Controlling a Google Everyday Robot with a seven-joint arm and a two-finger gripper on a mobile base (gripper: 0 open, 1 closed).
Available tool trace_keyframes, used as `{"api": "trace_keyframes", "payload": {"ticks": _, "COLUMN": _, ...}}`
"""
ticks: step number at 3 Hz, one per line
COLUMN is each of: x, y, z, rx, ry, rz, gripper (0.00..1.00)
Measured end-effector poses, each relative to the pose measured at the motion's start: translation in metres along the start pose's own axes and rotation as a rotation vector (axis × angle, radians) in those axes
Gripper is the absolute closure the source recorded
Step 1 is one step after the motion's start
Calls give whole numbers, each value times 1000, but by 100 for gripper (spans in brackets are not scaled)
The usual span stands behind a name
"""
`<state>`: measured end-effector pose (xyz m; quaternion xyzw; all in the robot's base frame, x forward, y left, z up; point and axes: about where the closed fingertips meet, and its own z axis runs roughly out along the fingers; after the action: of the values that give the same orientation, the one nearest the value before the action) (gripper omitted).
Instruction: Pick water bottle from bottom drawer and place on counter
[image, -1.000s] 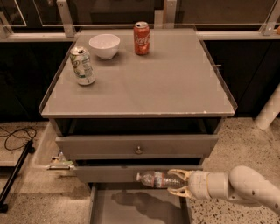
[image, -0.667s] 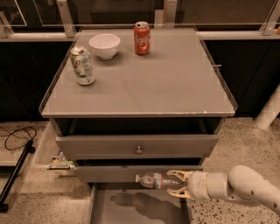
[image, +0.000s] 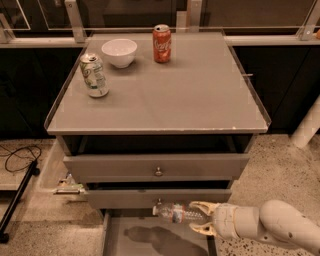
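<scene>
The water bottle (image: 176, 213), clear with a reddish label band, lies sideways in my gripper (image: 202, 218), cap pointing left. The gripper is shut on the bottle's base end, and my white arm reaches in from the lower right. The bottle hangs above the open bottom drawer (image: 116, 239), in front of the middle drawer's face, and casts a shadow on the drawer's grey floor. The counter (image: 180, 95) is the cabinet's flat grey top, well above the bottle.
On the counter stand a green-white can (image: 94, 75) at the left, a white bowl (image: 119, 52) at the back left and a red soda can (image: 161, 43) at the back. The two upper drawers have round knobs (image: 158, 172). A black cable lies on the floor at the left.
</scene>
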<state>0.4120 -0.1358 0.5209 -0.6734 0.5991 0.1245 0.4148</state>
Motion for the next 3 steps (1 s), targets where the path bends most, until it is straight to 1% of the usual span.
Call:
{"api": "trace_keyframes", "payload": {"ticks": 1, "x": -54, "y": -8, "z": -48, "rx": 43, "ry": 68, "rz": -96, "gripper": 100}}
{"api": "trace_keyframes", "payload": {"ticks": 2, "x": -104, "y": -35, "z": -91, "rx": 88, "ry": 136, "rz": -191, "gripper": 100}}
{"api": "trace_keyframes", "payload": {"ticks": 3, "x": -153, "y": -76, "z": -141, "rx": 129, "ry": 170, "rz": -251, "gripper": 100}}
